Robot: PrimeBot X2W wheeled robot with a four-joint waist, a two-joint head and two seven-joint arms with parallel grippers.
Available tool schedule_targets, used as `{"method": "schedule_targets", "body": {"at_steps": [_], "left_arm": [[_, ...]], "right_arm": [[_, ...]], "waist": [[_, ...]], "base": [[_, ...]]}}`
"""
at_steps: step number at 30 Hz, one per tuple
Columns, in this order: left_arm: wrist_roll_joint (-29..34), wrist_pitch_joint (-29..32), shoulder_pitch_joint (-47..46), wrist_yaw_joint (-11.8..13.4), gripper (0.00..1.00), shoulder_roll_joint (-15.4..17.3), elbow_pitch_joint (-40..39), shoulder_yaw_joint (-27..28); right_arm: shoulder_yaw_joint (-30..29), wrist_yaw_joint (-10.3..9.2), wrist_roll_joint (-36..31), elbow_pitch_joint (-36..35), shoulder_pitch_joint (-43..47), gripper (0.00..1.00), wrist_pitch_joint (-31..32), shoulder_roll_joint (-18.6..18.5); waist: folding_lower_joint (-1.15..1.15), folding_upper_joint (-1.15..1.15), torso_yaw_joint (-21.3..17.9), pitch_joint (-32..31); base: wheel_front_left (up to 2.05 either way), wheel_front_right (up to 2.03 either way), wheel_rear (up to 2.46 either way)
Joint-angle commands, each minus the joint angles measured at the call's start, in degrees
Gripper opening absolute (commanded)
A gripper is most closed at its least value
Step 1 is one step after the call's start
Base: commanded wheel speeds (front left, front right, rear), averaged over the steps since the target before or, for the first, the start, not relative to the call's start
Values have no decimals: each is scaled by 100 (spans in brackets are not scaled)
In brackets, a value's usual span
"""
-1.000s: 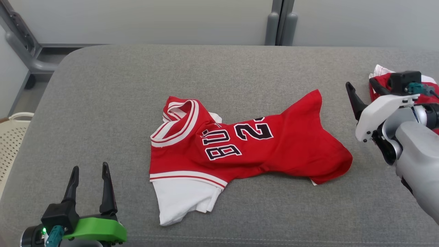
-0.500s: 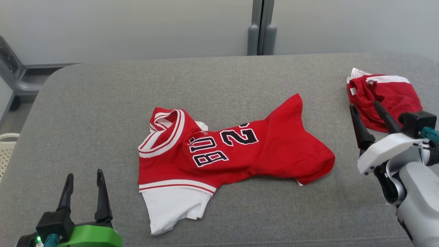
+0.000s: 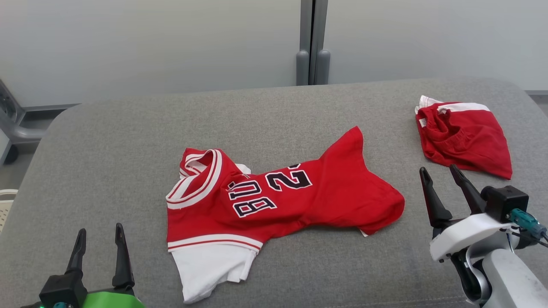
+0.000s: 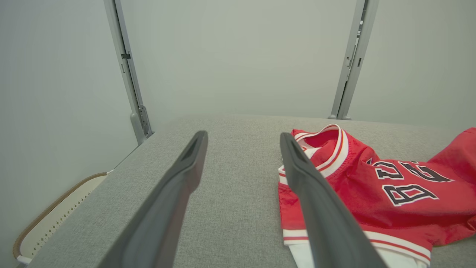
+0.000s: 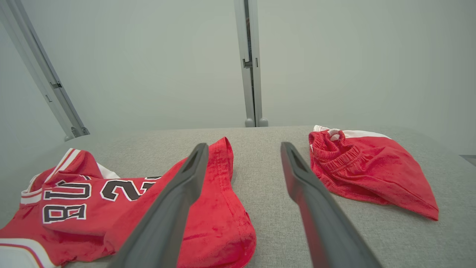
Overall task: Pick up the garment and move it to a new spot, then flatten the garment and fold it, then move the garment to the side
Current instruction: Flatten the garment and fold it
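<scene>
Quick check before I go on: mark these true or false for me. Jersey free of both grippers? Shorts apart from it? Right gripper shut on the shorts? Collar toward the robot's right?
1. The red jersey lies rumpled on the grey cushion, touched by neither the left gripper nor the right gripper. True.
2. The red shorts lie to the jersey's right, apart from it, with bare cushion between. True.
3. The right gripper is shut on the shorts. False: it is open and empty, its fingers ending short of them.
4. The jersey's collar points toward the robot's right. False: the collar is at the jersey's left end, nearer the left gripper.
</scene>
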Motion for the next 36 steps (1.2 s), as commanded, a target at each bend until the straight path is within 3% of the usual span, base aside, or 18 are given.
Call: {"method": "schedule_targets", "body": {"at_steps": [1, 11, 22, 36], "left_arm": [[37, -11, 100, -32, 100, 50, 13, 24], [-56, -8, 343, -123, 100, 126, 142, 40], [16, 192, 495, -118, 100, 383, 71, -69], [-53, 258, 541, -62, 100, 435, -30, -163]], "right_arm": [[-75, -3, -85, -52, 134, 100, -19, 25], [-453, -3, -515, -220, 705, 100, 62, 270], [-508, -3, -570, -546, 846, 100, 494, 227], [-575, -3, -611, -699, 928, 100, 617, 235]], "waist": [[0, 0, -23, -57], [0, 0, -102, -258], [0, 0, -108, -285], [0, 0, -18, -251]], "base": [[0, 0, 0], [0, 0, 0], [0, 0, 0], [0, 0, 0]]}}
